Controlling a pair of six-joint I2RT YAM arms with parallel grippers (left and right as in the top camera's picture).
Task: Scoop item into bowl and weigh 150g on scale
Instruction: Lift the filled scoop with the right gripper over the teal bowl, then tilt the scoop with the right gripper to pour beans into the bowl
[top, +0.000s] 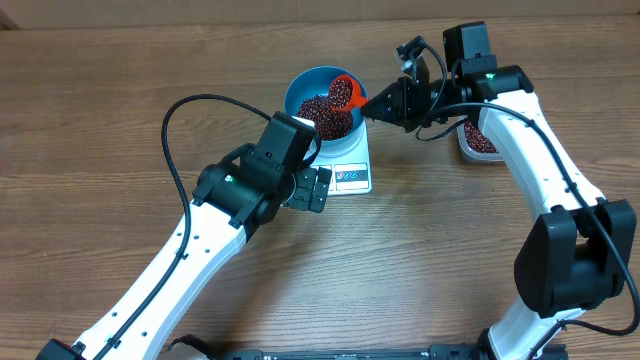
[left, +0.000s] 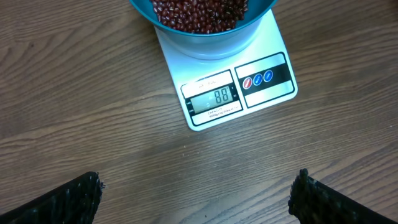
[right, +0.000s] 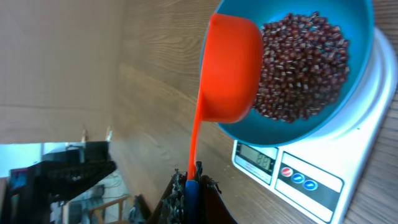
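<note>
The blue bowl (top: 300, 85) stands on the white scale (top: 352, 175) and holds a heap of dark red beans (top: 325, 115). My right gripper (top: 375, 102) is shut on the blue-tipped handle of the red scoop (top: 347, 92), which is tipped over the bowl's right rim. In the right wrist view the scoop (right: 230, 68) shows its outside, turned toward the beans (right: 298, 68). My left gripper (top: 318, 188) hangs open just in front of the scale. Its fingers (left: 68, 202) stand wide apart with only bare wood between them. The scale (left: 249, 99) shows 88 on its display.
A clear tub (top: 478, 140) with more beans sits at the right, partly hidden behind my right arm. The left arm stretches across the table's front left, and its black cable loops to the left of the bowl.
</note>
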